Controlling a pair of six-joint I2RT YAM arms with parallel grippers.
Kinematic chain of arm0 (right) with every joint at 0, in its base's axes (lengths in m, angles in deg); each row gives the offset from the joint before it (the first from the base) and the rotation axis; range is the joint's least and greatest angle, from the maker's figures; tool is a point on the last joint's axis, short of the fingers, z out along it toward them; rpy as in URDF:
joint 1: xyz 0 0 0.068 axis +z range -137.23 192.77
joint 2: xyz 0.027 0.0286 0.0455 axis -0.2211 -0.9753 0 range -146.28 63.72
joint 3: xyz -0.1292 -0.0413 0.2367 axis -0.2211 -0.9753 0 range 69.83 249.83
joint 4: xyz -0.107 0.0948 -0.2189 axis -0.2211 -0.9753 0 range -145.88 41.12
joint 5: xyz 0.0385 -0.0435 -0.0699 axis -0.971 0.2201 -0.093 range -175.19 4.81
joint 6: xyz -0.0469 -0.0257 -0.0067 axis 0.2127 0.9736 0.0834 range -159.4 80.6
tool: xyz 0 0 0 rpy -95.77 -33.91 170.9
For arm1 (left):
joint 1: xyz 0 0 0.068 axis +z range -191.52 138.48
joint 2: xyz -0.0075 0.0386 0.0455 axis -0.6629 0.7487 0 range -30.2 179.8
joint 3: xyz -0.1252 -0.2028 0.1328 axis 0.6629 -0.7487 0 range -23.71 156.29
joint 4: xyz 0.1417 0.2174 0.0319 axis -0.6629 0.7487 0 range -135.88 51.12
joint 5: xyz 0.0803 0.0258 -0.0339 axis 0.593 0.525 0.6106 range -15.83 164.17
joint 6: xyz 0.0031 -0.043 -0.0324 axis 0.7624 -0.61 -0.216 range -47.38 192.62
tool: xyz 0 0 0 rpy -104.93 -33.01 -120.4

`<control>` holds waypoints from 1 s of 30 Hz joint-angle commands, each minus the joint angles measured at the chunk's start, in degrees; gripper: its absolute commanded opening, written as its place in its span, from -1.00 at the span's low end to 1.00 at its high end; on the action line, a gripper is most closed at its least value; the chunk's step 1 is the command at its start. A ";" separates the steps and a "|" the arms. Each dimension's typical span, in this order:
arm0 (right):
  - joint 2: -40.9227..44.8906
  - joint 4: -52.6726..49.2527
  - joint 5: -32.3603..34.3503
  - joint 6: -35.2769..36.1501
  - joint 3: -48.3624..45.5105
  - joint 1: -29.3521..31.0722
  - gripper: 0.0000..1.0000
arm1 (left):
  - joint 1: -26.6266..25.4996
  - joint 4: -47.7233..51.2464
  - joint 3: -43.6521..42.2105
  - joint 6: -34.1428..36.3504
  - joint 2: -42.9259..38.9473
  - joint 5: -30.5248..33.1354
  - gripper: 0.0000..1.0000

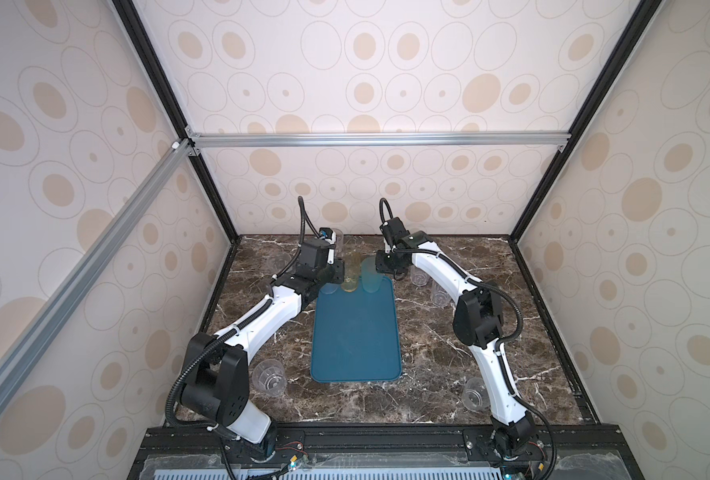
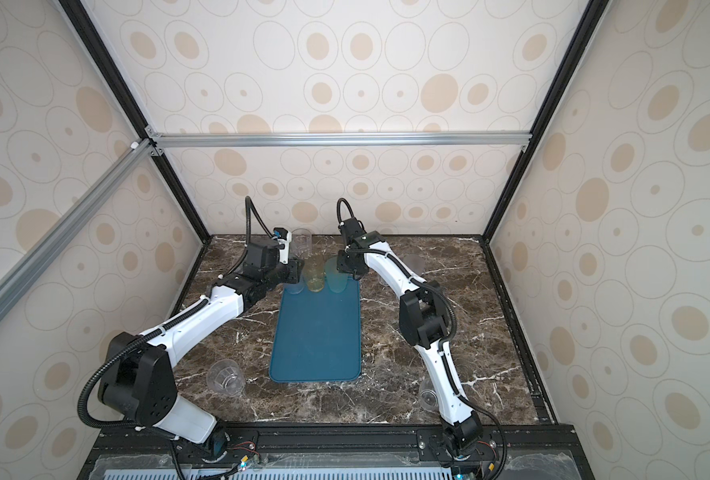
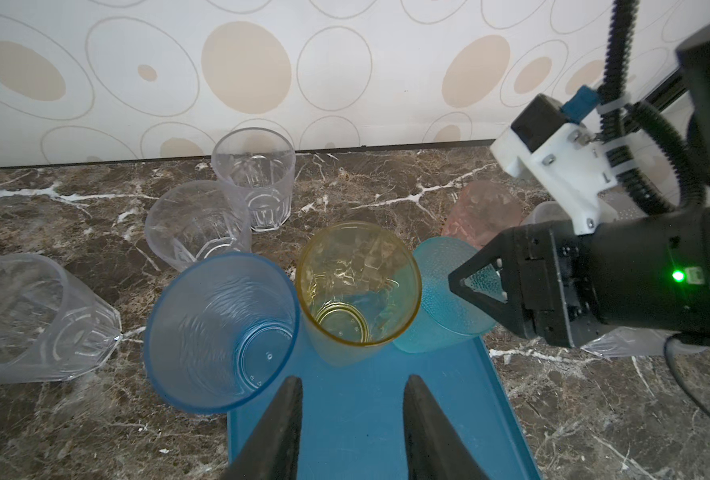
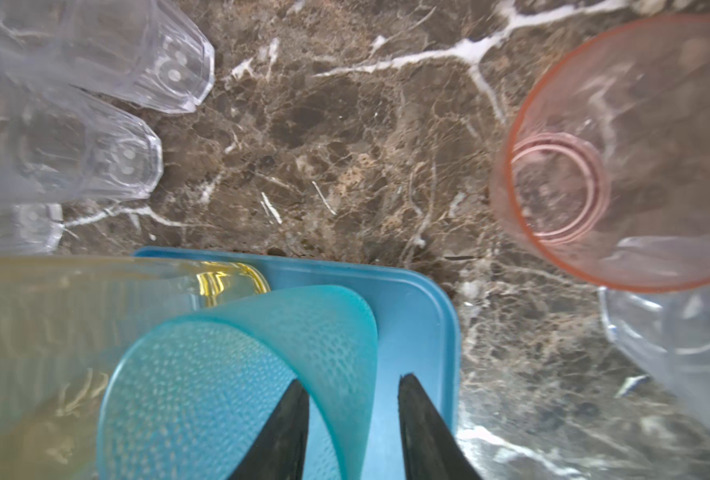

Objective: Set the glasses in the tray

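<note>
As the right gripper point(image 4: 351, 380) straddles the teal glass point(image 4: 220, 374) rim, jaws parted, lift straight off the tray point(image 4: 420, 299); left gripper point(image 3: 353, 378) hangs parted, empty.

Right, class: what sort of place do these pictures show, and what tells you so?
Probably a robot test booth, not a kitchen: an aluminium frame holds patterned panels around a marble-look tabletop, and a left arm and right arm are mounted at its front edge, reaching over a tray.

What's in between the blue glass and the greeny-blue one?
The yellow glass stands upright between them, close to both. The left wrist view shows it best.
</note>
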 commanded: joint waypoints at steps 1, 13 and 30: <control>0.66 -3.38 2.61 2.65 1.26 0.16 -0.38 | -0.21 0.63 2.42 1.61 0.05 -0.20 -0.18; 0.85 -3.81 5.09 4.10 3.01 0.31 -0.37 | -0.16 0.35 1.54 1.39 -0.37 -0.57 -0.19; 15.30 -5.08 0.36 6.25 -2.89 -1.09 -0.06 | -0.95 3.39 -1.28 2.38 -7.87 6.93 -0.10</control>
